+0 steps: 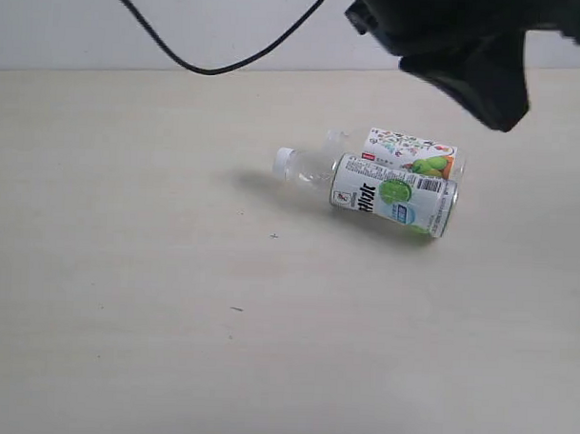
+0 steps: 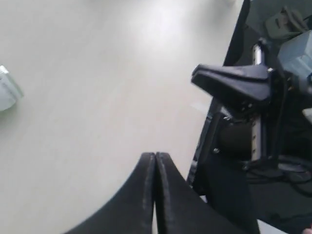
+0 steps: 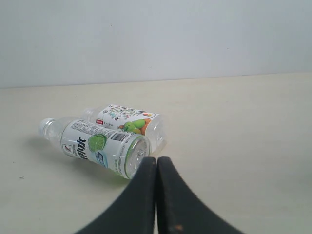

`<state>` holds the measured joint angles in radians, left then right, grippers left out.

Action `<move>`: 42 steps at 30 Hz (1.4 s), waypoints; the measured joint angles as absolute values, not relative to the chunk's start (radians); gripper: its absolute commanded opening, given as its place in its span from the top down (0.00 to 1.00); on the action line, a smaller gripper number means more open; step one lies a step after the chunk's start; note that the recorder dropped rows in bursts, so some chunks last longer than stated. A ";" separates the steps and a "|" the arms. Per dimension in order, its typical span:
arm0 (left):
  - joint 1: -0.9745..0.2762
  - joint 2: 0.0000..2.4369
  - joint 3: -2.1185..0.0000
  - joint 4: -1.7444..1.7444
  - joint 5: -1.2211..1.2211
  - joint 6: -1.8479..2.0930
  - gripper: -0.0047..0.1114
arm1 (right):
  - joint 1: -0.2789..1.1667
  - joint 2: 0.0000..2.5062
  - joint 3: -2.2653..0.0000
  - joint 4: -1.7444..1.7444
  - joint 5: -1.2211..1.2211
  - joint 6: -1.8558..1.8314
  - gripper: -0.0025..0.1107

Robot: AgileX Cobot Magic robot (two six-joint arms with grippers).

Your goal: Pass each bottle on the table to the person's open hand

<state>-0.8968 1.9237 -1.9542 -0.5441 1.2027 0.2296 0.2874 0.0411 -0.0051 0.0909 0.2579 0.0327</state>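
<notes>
Lying on their sides on the pale beige wood-grain table (image 1: 125, 287), the clear plastic bottle with the lime-picture label (image 1: 391, 195) and the clear bottle with the patterned white-orange label (image 1: 407, 150) rest side by side, apparently touching. The exterior view shows a blurred black arm (image 1: 467, 52). The right wrist view reveals the black right gripper (image 3: 156, 163) facing the bottles, fingers pressed together, empty. The left wrist view shows the black left gripper (image 2: 155, 157), likewise closed and empty, over bare table.

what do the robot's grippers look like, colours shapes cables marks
The left gripper and right gripper both have smooth matte black fingers, curved and tapering to narrow tips. One right finger carries a small brownish speck. A thin black cable loops through the exterior view.
</notes>
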 measured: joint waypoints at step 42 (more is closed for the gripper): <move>-0.522 1.218 -0.823 -0.497 0.372 0.228 0.95 | 0.287 0.041 -0.005 0.091 0.258 0.033 0.98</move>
<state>-0.5220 1.2182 -0.8234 -0.4974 0.3718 0.2279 0.2874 0.0411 -0.0051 0.0909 0.2579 0.0327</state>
